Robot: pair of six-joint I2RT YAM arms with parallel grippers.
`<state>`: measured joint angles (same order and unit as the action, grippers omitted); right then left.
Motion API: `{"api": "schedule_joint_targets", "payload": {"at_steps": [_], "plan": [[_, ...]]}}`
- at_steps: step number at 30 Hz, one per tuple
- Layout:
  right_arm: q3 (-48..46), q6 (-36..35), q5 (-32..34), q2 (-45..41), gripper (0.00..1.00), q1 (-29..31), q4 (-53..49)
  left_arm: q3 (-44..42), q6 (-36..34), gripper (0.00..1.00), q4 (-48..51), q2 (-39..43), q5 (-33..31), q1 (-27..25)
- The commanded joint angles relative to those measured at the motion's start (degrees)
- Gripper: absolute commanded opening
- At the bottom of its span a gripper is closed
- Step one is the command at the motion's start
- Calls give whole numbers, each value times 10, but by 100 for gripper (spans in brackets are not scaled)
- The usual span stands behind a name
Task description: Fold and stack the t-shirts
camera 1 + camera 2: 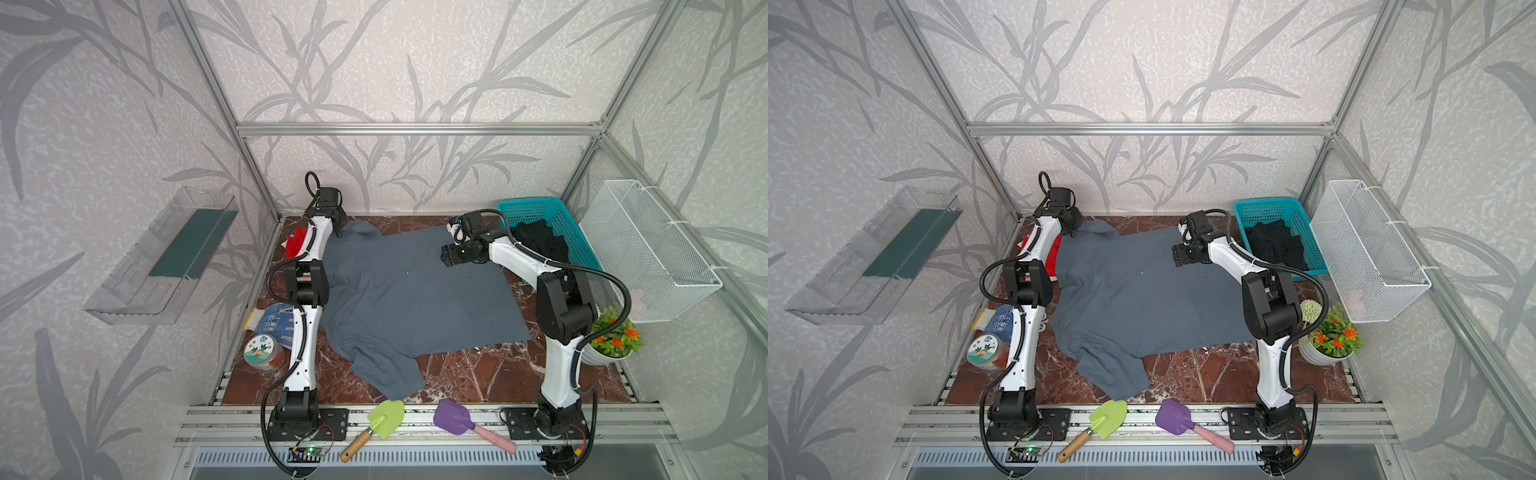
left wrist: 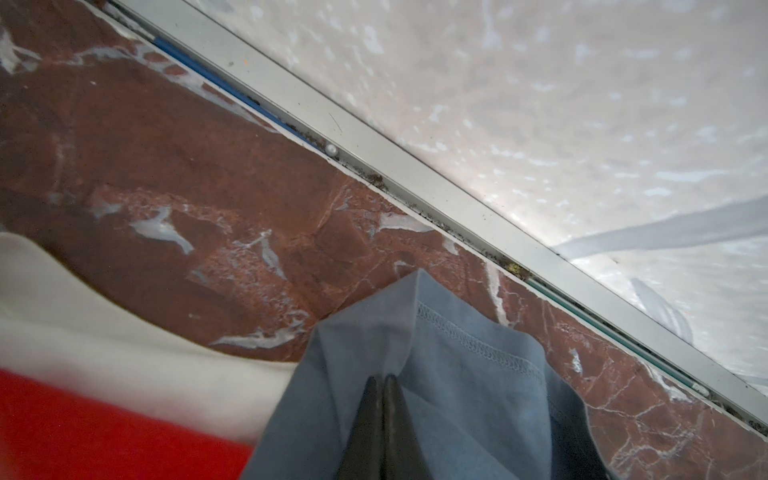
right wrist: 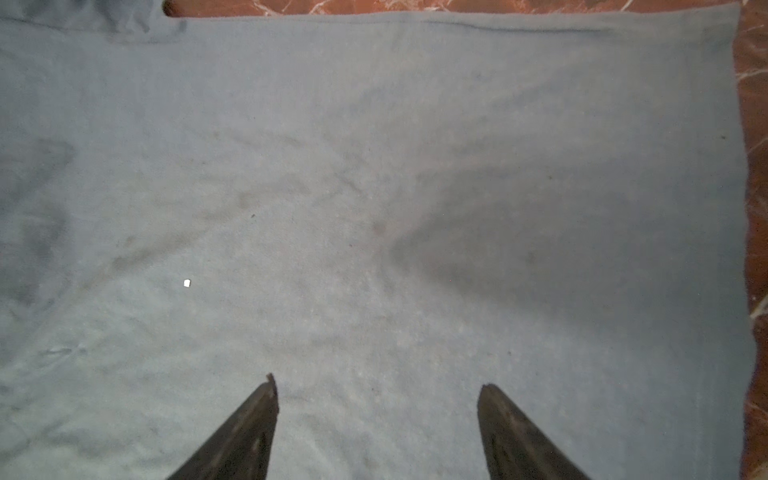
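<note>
Grey-blue t-shirt point(image 1: 407, 299) lies spread across the marble table point(image 1: 478, 374). Black t-shirt point(image 1: 540, 243) sits bunched in the teal basket point(image 1: 528, 204). Red t-shirt point(image 1: 295, 246) is far left, maybe folded, but the arm hides most of it. Left gripper point(image 2: 384, 380) pinches the grey-blue one's far sleeve, and right gripper point(image 3: 376, 380) hovers above it, fingers spread.

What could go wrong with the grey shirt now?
The left end effector pinches only a small fold of the grey shirt; it might slip out.
The red shirt lies beside that fold and could get dragged.
The right end effector is open, so the shirt may bunch.
</note>
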<state>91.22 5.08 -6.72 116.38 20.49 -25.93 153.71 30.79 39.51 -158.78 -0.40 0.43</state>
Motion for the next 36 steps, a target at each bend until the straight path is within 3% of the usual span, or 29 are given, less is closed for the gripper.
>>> {"api": "schedule_joint_targets", "payload": {"at_steps": [1,7,11,18,24,28,31,36], "plan": [[4,3,-16,4,77,-3,-5,5,-16,0,-1,12,-1,-1],[-14,12,-10,-24,77,-3,-3,-33,-29,0,29,91,3,-3],[-12,28,10,-33,77,-14,-29,-137,-19,0,28,184,-11,-11],[-77,62,-12,-64,77,-42,-13,-482,18,0,-37,433,-87,-53],[-149,75,-23,-112,77,-42,38,-806,115,0,-65,662,-177,-138],[-159,74,-29,-129,77,-42,38,-985,155,37,-125,785,-157,-191],[-162,73,-30,-137,77,-42,39,-1064,137,42,-165,856,-124,-203],[-170,80,-41,-147,77,-42,42,-1064,107,42,-108,873,-160,-202]]}}
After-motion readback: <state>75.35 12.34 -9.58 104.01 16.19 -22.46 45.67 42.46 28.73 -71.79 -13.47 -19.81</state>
